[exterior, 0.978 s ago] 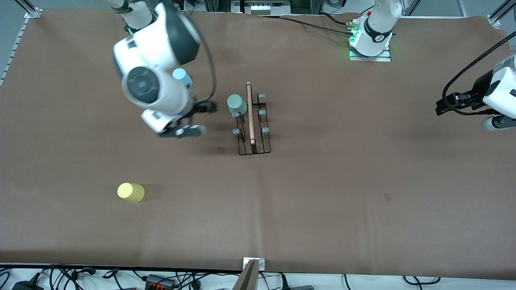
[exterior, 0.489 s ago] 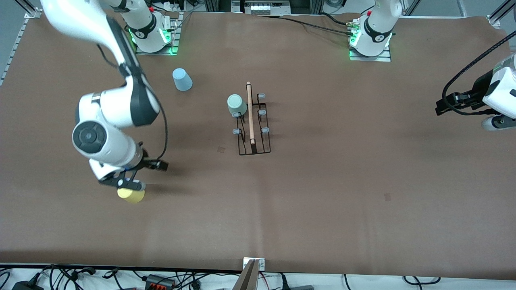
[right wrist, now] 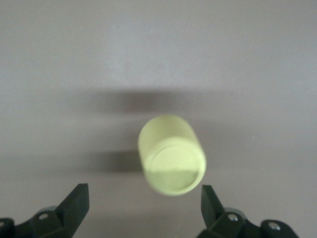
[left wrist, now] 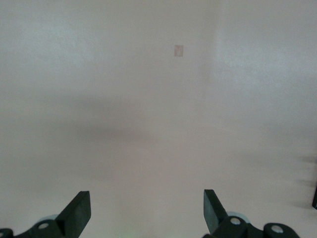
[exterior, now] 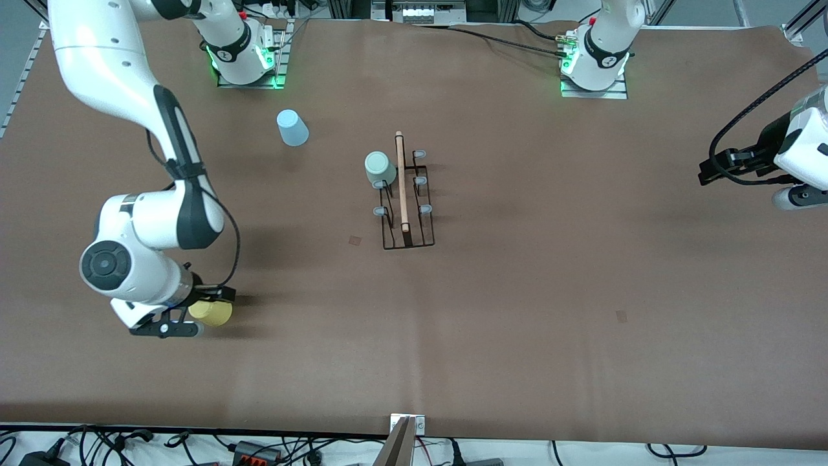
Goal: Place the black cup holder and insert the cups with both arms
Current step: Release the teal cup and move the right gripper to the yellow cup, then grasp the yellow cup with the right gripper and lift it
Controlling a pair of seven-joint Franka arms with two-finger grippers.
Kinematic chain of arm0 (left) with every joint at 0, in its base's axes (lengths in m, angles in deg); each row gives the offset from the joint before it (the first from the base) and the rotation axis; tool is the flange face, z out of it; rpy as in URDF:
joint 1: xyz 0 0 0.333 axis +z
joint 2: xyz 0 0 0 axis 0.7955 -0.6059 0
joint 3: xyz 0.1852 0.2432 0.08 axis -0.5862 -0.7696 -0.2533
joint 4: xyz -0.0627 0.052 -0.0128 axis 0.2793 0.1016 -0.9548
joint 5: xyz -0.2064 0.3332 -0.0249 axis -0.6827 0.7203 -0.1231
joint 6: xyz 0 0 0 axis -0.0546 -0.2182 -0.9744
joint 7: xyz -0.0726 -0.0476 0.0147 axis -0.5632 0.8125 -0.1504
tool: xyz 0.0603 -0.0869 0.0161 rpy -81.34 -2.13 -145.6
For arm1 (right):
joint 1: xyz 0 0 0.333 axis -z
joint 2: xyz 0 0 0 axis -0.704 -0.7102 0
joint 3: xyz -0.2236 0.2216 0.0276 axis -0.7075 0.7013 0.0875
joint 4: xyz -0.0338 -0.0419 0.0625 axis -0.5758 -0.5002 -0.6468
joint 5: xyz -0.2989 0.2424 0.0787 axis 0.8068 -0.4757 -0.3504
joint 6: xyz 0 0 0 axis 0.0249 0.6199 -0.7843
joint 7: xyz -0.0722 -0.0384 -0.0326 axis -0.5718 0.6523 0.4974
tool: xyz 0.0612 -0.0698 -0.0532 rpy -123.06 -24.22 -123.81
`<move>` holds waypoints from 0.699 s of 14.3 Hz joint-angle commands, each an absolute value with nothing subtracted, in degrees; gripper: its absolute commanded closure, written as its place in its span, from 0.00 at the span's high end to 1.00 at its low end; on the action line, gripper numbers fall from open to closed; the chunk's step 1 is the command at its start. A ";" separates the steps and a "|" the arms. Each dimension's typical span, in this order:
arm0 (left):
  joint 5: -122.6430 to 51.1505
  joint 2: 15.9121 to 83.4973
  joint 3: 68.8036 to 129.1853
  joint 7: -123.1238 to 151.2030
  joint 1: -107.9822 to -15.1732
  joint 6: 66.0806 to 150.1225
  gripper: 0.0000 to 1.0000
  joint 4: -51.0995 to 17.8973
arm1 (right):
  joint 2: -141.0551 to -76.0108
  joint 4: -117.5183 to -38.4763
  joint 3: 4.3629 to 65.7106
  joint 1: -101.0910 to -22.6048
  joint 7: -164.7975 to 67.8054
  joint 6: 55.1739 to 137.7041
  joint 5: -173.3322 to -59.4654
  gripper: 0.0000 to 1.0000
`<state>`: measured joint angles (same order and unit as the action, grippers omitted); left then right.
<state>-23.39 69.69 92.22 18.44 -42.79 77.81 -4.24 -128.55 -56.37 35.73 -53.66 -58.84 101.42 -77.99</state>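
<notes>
The black cup holder stands mid-table with its wooden rod on top. A mint green cup sits upside down on one of its pegs, on the side toward the right arm's end. A light blue cup stands near the right arm's base. The yellow cup stands base-up, nearer to the front camera. My right gripper is open right at it; the cup's base edge reaches just between the fingertips, untouched. My left gripper waits open over bare table at its own end.
The brown mat carries two small dark marks. A metal bracket and loose cables lie along the table edge nearest the front camera. Both arm bases stand at the edge farthest from that camera.
My right arm swung away from the cup holder toward the front camera and came down at the yellow cup, gripper still open. The left arm and all cups stayed put.
</notes>
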 commanded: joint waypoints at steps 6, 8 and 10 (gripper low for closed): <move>-22.89 70.49 92.62 18.84 -42.60 76.90 1.00 -4.34 | -133.41 -52.72 36.97 -50.99 -52.56 102.90 -78.41 1.00; -22.89 70.49 92.62 18.84 -42.60 76.90 1.00 -4.34 | -134.02 -52.72 36.97 -50.55 -51.95 102.90 -79.28 1.00; -22.89 70.49 92.62 18.84 -42.60 76.90 1.00 -4.34 | -134.11 -52.72 36.97 -50.29 -50.29 102.99 -81.57 1.00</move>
